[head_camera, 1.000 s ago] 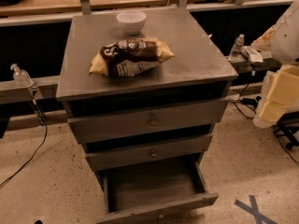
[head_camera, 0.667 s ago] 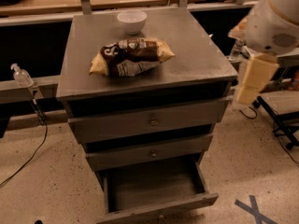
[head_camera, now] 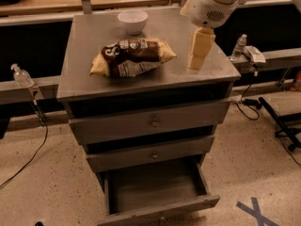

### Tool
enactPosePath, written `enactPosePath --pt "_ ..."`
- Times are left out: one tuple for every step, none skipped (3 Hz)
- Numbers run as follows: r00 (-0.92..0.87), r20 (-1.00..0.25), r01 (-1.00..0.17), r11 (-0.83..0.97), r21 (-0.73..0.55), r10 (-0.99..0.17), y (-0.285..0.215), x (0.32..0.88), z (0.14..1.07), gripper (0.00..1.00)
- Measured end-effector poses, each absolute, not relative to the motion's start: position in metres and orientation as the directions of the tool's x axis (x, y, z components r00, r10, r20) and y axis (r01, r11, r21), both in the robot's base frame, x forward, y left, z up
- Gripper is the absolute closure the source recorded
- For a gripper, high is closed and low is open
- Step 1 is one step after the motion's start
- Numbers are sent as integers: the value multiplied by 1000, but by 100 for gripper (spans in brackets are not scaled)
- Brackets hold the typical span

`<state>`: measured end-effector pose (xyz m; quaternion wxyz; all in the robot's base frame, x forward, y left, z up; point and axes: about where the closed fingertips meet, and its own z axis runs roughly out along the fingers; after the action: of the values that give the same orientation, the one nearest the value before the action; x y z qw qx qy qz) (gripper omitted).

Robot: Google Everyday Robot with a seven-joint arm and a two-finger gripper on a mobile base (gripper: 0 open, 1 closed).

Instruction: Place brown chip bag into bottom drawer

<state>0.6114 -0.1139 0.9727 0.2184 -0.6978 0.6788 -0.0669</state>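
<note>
the brown chip bag lies flat on the grey tabletop, just in front of a white bowl. the gripper hangs low over the tabletop to the bag's right, apart from it; whether its jaws are parted or closed is unclear. the bottom drawer stands pulled out

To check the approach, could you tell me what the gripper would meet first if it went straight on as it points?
The gripper points down over the cabinet top, right of the chip bag, so it would probably meet that bare surface first; depth is unclear.
</note>
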Motion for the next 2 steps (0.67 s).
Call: enactPosePath --pt "114 -228 -909 -9 -416 -967 -72 657 961 0" --pt "158 -272 -914 -36 -404 -949 -14 683 936 2"
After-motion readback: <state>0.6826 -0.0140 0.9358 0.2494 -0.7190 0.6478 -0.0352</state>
